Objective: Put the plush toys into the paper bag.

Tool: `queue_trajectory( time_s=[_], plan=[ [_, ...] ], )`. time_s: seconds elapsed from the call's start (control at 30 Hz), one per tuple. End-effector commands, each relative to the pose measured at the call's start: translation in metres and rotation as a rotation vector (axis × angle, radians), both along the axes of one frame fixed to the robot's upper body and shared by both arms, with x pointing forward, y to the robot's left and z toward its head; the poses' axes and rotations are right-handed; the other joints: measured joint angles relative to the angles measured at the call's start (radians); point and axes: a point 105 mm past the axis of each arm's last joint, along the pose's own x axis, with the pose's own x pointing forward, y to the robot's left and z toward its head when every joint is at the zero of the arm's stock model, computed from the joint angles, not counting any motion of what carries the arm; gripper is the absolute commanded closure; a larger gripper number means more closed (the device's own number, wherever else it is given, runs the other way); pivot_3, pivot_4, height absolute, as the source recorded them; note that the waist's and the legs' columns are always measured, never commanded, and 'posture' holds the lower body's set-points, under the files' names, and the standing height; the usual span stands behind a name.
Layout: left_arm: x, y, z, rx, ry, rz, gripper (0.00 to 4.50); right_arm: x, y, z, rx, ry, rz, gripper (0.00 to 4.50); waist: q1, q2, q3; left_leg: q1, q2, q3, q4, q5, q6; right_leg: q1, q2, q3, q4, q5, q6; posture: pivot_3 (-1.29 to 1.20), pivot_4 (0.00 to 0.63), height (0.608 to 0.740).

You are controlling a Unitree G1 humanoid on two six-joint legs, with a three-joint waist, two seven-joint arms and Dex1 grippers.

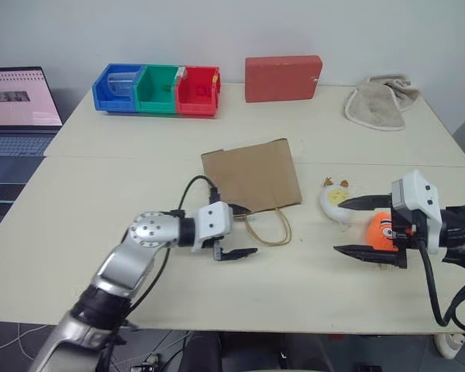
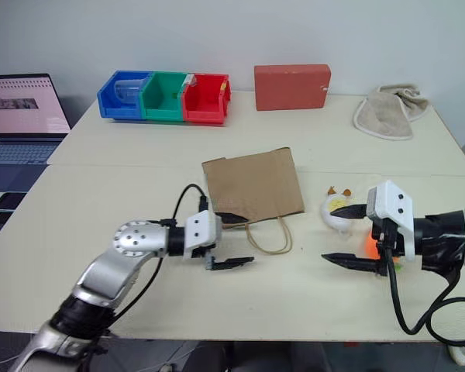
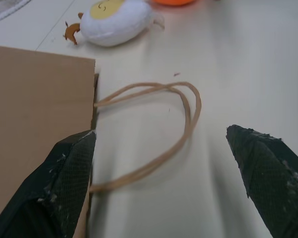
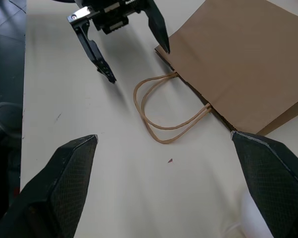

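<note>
Left gripper (image 1: 237, 231), jaws spread, straddles the paper bag's (image 1: 253, 177) handle end. Right gripper (image 1: 358, 226), also wide open, hovers above the orange plush toy (image 1: 381, 230); white plush toy (image 1: 335, 203) lies just beyond.

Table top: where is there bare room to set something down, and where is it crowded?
Free: the stretch between the paper bag and the bins, and the near-left table. Crowded: between the open left gripper, the handles, the plush toys and the open right gripper.

Both arms are reached inward, the left gripper (image 1: 234, 232) and right gripper (image 1: 358, 227) held with fingers spread wide, empty.
</note>
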Motion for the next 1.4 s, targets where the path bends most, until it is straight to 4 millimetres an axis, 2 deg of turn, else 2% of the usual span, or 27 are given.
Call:
queue_trajectory(
  time_s=[0.03, 0.23, 0.43, 0.7, 0.9, 1.03, 1.13, 1.3, 1.4],
  plan=[
    [0.003, -0.010, 0.000, 0.001, -0.047, -0.039, 0.02, -0.006, 0.002, 0.010, 0.008, -0.039, -0.002, 0.00, -0.001, 0.000, 0.000, 0.000, 0.000, 0.000, 0.001, 0.000, 0.000, 0.000, 0.000, 0.000, 0.000, 0.001, 0.000, 0.00, 0.150, 0.740],
    [0.010, -0.022, -0.009, -0.007, -0.046, -0.073, 0.02, -0.012, 0.002, 0.007, 0.008, -0.029, -0.015, 0.00, 0.000, 0.000, 0.000, 0.001, 0.000, -0.001, 0.005, 0.000, 0.000, 0.004, 0.000, 0.000, -0.001, 0.000, -0.003, 0.00, 0.150, 0.740],
    [0.020, -0.029, -0.008, -0.011, -0.071, -0.089, 1.93, -0.016, 0.000, 0.006, 0.014, -0.027, -0.034, 0.00, 0.003, 0.000, 0.000, 0.001, 0.000, -0.002, 0.006, 0.000, 0.000, 0.006, 0.000, 0.000, -0.001, 0.000, -0.002, 0.00, 0.150, 0.740],
    [0.019, -0.032, -0.013, 0.011, -0.066, -0.135, 4.45, -0.017, 0.000, 0.008, 0.017, -0.038, -0.049, 0.00, 0.002, 0.000, 0.000, 0.001, 0.000, -0.002, 0.005, 0.000, 0.000, 0.006, 0.001, 0.000, -0.001, 0.001, 0.000, 0.00, 0.150, 0.740],
    [0.014, -0.035, 0.009, -0.039, -0.031, -0.152, 4.48, -0.010, -0.002, 0.003, -0.010, -0.061, -0.123, 0.00, 0.002, 0.000, 0.000, 0.001, 0.000, -0.002, 0.005, 0.000, 0.000, 0.006, 0.000, 0.000, -0.002, 0.001, -0.001, 0.00, 0.150, 0.740],
    [0.011, -0.030, 0.025, -0.063, 0.024, -0.152, 4.48, -0.009, 0.004, 0.001, 0.046, -0.052, -0.138, 0.00, 0.001, 0.000, 0.000, 0.001, 0.000, -0.003, 0.005, 0.000, 0.000, 0.006, 0.001, -0.001, -0.001, 0.001, -0.001, 0.00, 0.150, 0.740],
    [0.014, -0.026, 0.043, -0.117, 0.080, -0.120, 4.50, -0.012, 0.012, -0.003, 0.096, -0.042, -0.117, 0.59, -0.001, 0.000, 0.000, 0.001, 0.000, -0.003, 0.005, 0.000, 0.000, 0.006, 0.001, -0.001, -0.001, 0.001, -0.001, 0.00, 0.150, 0.740],
    [0.026, -0.019, 0.068, -0.149, 0.075, -0.062, 4.50, -0.013, 0.032, -0.017, 0.160, -0.027, -0.095, 2.44, 0.000, -0.001, 0.000, 0.001, 0.000, -0.004, 0.005, 0.000, 0.000, 0.006, 0.001, -0.001, -0.002, 0.001, -0.001, 0.00, 0.150, 0.740],
    [0.029, -0.019, 0.082, -0.187, 0.077, -0.042, 4.50, 0.003, 0.043, -0.026, 0.209, -0.054, -0.153, 3.56, -0.004, 0.000, 0.000, 0.001, 0.000, -0.004, 0.005, 0.000, 0.000, 0.006, 0.002, -0.001, -0.001, 0.001, -0.002, 0.00, 0.150, 0.740]
  ],
)
